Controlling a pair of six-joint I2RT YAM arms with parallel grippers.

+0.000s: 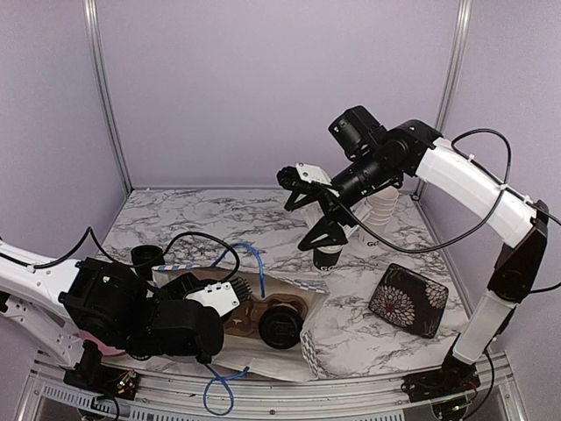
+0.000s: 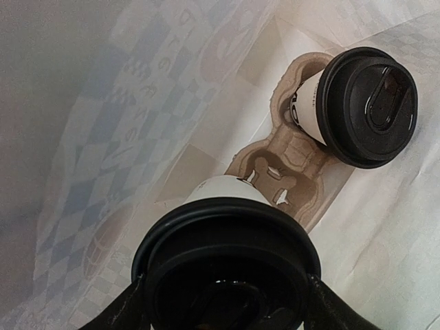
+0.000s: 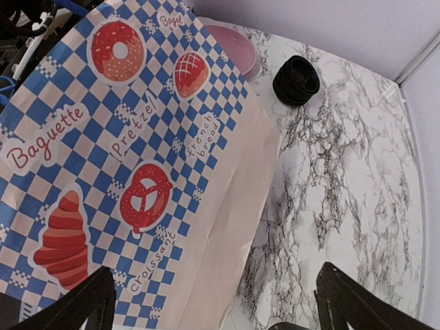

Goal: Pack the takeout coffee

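Observation:
My left gripper [image 2: 227, 302] is shut on the black lid of a white paper cup [image 2: 221, 189], held over the brown pulp carrier [image 2: 292, 161] inside the paper bag. A second lidded cup [image 2: 368, 103] stands in the carrier's far slot; its lid also shows in the top view [image 1: 280, 326]. My right gripper [image 1: 326, 233] is open and empty, raised above another lidded cup [image 1: 328, 258] at mid-table. In the right wrist view its fingers [image 3: 82, 302] hang apart over the bag's edge and the marble.
The blue-checked bakery bag [image 3: 103, 151] lies open on the marble table [image 3: 344, 179]. A low stack of black rings [image 3: 296, 80] and a pink dish [image 3: 234, 47] lie beyond it. A stack of white cups [image 1: 383, 209], a black floral pouch [image 1: 408, 300] and a small black cup [image 1: 145, 256] stand around.

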